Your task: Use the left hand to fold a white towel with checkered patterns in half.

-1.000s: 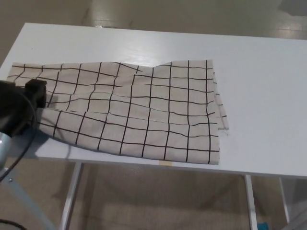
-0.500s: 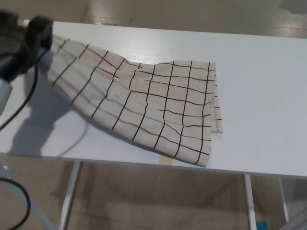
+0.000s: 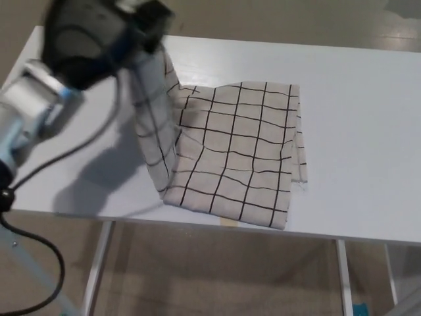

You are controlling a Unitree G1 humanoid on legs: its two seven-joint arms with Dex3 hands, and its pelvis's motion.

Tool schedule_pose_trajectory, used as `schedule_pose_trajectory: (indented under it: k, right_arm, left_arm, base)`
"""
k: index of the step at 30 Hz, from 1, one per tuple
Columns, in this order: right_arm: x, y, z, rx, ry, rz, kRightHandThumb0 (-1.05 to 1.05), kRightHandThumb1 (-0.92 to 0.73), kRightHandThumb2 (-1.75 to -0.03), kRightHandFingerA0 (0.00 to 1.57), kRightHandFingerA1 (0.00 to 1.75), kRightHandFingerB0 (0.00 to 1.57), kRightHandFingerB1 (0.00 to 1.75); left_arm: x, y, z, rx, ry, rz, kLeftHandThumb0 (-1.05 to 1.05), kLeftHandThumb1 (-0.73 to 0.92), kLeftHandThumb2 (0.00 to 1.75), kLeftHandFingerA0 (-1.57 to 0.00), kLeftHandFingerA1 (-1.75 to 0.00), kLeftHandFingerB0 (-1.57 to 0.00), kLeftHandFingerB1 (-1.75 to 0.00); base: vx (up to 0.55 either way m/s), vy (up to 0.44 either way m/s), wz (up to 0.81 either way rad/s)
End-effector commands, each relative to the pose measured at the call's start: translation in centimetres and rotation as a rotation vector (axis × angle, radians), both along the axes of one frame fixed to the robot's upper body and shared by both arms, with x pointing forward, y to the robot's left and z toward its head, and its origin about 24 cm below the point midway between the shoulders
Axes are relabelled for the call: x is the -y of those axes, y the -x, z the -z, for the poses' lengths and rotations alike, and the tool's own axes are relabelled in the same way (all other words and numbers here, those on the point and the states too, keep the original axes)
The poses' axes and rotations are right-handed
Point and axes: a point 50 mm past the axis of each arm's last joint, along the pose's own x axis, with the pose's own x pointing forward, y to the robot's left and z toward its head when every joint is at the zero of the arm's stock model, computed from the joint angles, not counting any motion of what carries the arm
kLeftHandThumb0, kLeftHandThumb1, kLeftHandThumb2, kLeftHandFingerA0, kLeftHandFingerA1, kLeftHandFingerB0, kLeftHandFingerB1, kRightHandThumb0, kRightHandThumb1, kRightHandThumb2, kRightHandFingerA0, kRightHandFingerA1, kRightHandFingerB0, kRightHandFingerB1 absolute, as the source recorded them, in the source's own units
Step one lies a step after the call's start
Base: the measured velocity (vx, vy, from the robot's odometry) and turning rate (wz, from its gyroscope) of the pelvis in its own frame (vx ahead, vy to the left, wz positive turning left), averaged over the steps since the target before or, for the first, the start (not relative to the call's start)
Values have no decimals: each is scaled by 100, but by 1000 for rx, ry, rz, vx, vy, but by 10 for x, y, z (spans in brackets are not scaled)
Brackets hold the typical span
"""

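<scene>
One end of the checked towel (image 3: 227,155) hangs lifted from my left robot hand (image 3: 99,36), which is clamped on it above the table (image 3: 362,131). Its other half lies flat near the table's front edge.

black robot hand (image 3: 99,36), silver forearm (image 3: 29,108), black cable (image 3: 39,263)

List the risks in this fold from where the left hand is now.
1. The left hand holds the towel by one raised end, so the hanging part may land skewed and the edges may not line up.
2. The towel's near edge lies at the table front rim; a pull could drag it off.
</scene>
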Motion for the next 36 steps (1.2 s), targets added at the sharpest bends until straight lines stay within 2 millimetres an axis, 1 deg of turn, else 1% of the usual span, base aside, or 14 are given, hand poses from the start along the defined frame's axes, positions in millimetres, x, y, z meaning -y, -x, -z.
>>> schedule_pose_trajectory:
  k: [1,2,4,6,7,8,16,17,19,20,22,26,34,36]
  right_arm:
    - [2,7,0,0,-2,12,-50,-81,-64,27,35,35,33]
    - [1,8,1,-5,0,11,-50,-81,-64,27,35,35,33]
    - [1,8,1,-10,3,12,-50,-81,-64,28,36,35,33]
    - [0,6,1,-8,-1,16,-50,-80,-64,28,36,35,33]
    - [-1,8,2,-15,-9,16,-51,-80,-64,28,35,35,33]
    - [-1,10,3,-22,-12,14,-51,-80,-64,28,36,35,33]
    - [-6,20,6,-40,-48,15,-52,-80,-64,28,36,35,33]
    - [-7,21,6,-43,-46,10,-52,-80,-64,27,36,36,33]
    - [-8,24,7,-52,-34,-1,-52,-81,-64,28,35,36,33]
    - [-9,25,7,-58,-25,-9,-52,-81,-64,27,34,36,33]
    - [-9,24,6,-62,-13,-26,-58,-67,-90,21,45,29,46]
    - [-9,21,7,-61,-7,-34,-53,-81,-64,25,33,37,34]
    - [-19,15,10,-76,-22,-40,-59,-67,-91,22,46,31,47]
    - [-21,11,10,-65,-44,-24,-54,-80,-64,27,36,40,35]
  left_arm:
    - [43,14,23,-7,-204,142,-25,41,78,-118,-140,-97,-111]
    - [52,18,33,-24,-238,178,-26,51,55,-87,-174,-107,-68]
    - [64,23,46,-50,-281,229,-24,38,82,-122,-135,-98,-86]
    - [73,27,57,-77,-316,267,-30,48,56,-93,-170,-103,-62]
    - [82,33,71,-112,-355,295,-26,38,81,-126,-137,-99,-88]
    - [87,37,80,-132,-375,312,-33,48,57,-91,-168,-106,-69]
    - [117,65,134,-286,-519,404,-29,49,55,-89,-154,-98,-63]
    - [120,68,140,-332,-531,391,-70,35,72,-67,-62,-56,-45]
    - [126,74,150,-456,-586,287,-63,44,79,-42,-76,-36,-47]
    - [130,77,155,-566,-606,190,-83,45,84,0,0,0,-14]
    - [137,83,158,-788,-603,65,-95,52,64,0,0,0,-3]
    - [141,82,150,-800,-571,74,-97,54,63,0,0,0,-8]
    - [140,69,122,-798,-510,62,-95,59,61,0,0,0,-1]
    - [141,64,111,-780,-495,68,-95,60,61,0,0,0,0]
  base:
    - [0,0,0]
    - [0,0,0]
    - [0,0,0]
    - [0,0,0]
    - [0,0,0]
    - [0,0,0]
    - [0,0,0]
    - [0,0,0]
    - [0,0,0]
    - [0,0,0]
    - [0,0,0]
    - [0,0,0]
    - [0,0,0]
    - [0,0,0]
